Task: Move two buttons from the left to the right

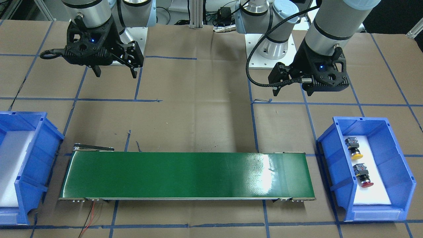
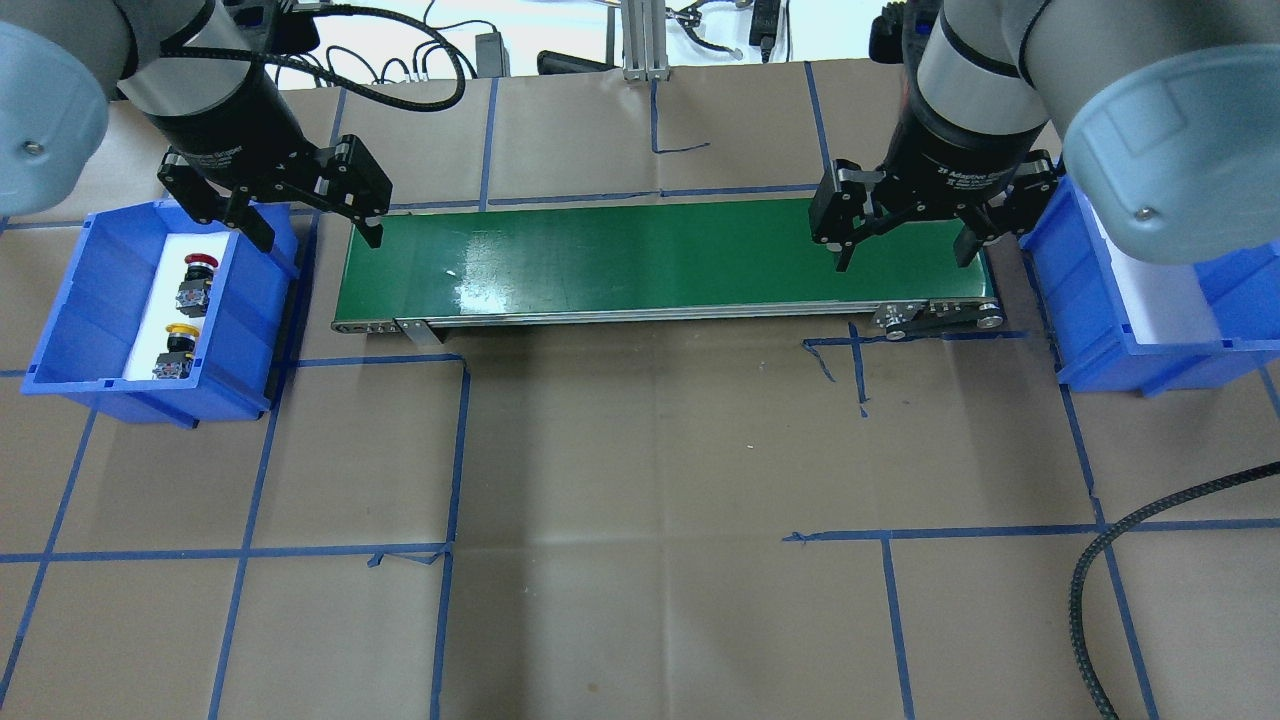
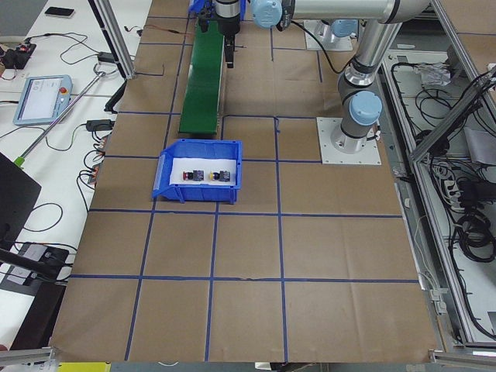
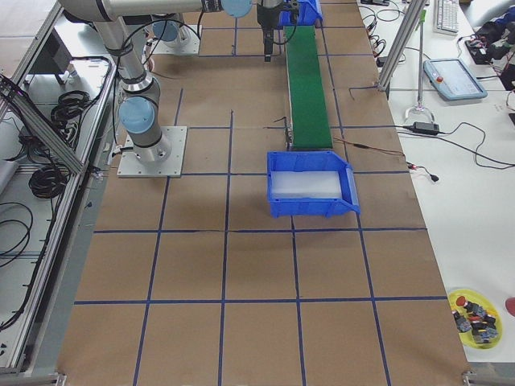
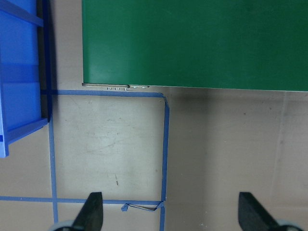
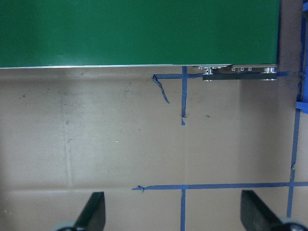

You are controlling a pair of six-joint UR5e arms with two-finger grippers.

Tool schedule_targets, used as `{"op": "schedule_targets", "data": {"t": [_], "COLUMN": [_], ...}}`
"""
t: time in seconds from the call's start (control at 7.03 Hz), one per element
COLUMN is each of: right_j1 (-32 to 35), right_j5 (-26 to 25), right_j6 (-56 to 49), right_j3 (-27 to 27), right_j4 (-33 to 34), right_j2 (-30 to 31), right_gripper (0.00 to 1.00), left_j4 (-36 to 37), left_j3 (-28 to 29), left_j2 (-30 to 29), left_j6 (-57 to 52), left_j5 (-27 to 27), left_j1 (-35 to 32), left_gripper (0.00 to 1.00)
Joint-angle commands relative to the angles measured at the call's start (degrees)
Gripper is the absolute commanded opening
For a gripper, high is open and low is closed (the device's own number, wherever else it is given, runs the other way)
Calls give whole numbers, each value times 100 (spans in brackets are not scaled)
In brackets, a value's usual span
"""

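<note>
White print on black body of right pincer (image 2: 905, 262), overhead view, reads "2F Adaptive", remaining letters too small, similar white print on left pincer (image 2: 320, 243) body, too blurred to read, nothing else legible

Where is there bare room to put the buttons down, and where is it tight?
The green belt is bare end to end. The right bin has nothing on its white floor. The brown table between belt and robot is bare too. It is crowded only in the left bin, where the red button and yellow button lie close together.
</note>
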State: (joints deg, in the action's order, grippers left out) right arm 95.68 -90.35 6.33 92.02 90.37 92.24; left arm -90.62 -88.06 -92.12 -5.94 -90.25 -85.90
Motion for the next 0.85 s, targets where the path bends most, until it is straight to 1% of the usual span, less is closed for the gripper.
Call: {"op": "schedule_targets", "data": {"t": [0.0,0.14,0.28,0.57,0.71], "right_j1": [4,-5,4,-5,4], "right_j5": [0,0,9,17,18], "right_j6": [0,-8,0,-8,-9], "right_j3": [0,0,0,9,9], "right_j4": [-2,7,7,-2,7], "right_j2": [-5,-5,-5,-5,-5], "right_gripper": [100,100,100,100,100], "left_j4": [-61,-79,-114,-18,191], "left_j3": [87,70,-9,-53,-62], "left_j2": [1,-8,-34,-131,-218], "left_j6": [-1159,-1939,-2216,-2893,-2887], "left_j5": [7,16,-10,-19,-2], "left_j1": [859,1447,1949,2497,2699], "left_gripper": [100,100,100,100,100]}}
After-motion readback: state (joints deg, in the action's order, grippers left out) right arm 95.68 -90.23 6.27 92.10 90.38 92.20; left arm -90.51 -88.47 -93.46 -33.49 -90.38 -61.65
